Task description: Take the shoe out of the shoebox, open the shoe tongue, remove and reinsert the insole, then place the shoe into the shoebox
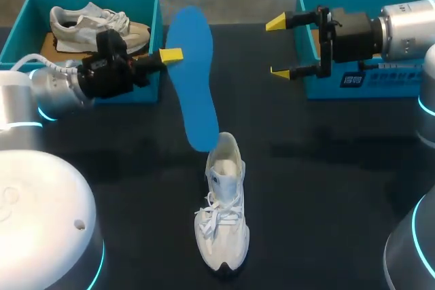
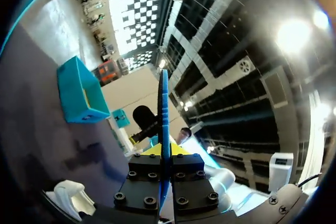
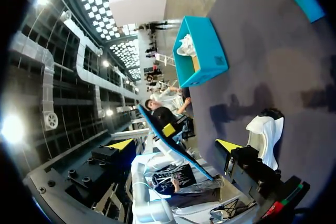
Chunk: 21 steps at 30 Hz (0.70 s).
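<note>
A white shoe stands on the black table, toe toward me, heel opening away. My left gripper is shut on the edge of a blue insole, which hangs in the air with its lower end just above the shoe's heel. In the left wrist view the insole shows edge-on between the closed fingers, and the shoe lies below and to one side. My right gripper is open and holds nothing, in front of the right teal shoebox. From the right wrist view, the insole and shoe lie ahead of the open gripper.
A second teal shoebox at the back left holds another white shoe; my left arm lies across its front. The same box shows in the right wrist view. The right shoebox appears in the left wrist view.
</note>
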Tool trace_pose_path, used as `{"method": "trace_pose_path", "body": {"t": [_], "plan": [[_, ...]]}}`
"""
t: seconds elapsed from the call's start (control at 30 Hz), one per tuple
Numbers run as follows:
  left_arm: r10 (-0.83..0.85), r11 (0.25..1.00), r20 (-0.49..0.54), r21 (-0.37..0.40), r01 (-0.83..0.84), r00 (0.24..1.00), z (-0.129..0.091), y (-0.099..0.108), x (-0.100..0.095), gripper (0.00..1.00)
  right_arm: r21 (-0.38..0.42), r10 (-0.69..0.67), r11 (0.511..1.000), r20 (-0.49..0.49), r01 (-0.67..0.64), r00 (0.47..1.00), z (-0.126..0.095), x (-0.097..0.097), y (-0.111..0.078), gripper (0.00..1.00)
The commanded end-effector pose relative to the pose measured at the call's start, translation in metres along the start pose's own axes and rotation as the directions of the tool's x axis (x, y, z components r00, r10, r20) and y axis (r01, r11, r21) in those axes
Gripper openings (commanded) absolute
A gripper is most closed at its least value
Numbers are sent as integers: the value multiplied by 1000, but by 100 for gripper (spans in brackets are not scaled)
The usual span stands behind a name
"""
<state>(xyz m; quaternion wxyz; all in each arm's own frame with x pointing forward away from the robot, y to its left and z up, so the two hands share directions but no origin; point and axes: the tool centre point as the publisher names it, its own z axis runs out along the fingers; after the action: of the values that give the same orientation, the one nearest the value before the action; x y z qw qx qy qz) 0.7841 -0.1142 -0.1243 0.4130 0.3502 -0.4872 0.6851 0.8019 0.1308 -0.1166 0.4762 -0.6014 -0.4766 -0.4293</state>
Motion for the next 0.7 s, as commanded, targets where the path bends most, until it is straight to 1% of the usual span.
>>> {"method": "trace_pose_path", "body": {"t": [0.03,0.1,0.3,0.53,0.7], "plan": [[-233,973,21,9,233,972,3,-2,-6,0,-2,1,1000,1,-1,1000,1,0,0,100],[-283,959,32,11,283,959,5,-4,-7,0,-2,1,1000,1,-1,1000,1,0,0,100],[-385,922,27,-24,385,923,9,-5,-9,0,-2,1,1000,1,-1,1000,1,0,0,100],[-430,899,66,-61,434,900,9,-3,-15,0,-2,1,1000,1,-1,1000,1,0,0,100],[-449,889,75,-62,453,891,7,-4,-20,0,-2,1,1000,1,-1,1000,1,0,0,100]]}}
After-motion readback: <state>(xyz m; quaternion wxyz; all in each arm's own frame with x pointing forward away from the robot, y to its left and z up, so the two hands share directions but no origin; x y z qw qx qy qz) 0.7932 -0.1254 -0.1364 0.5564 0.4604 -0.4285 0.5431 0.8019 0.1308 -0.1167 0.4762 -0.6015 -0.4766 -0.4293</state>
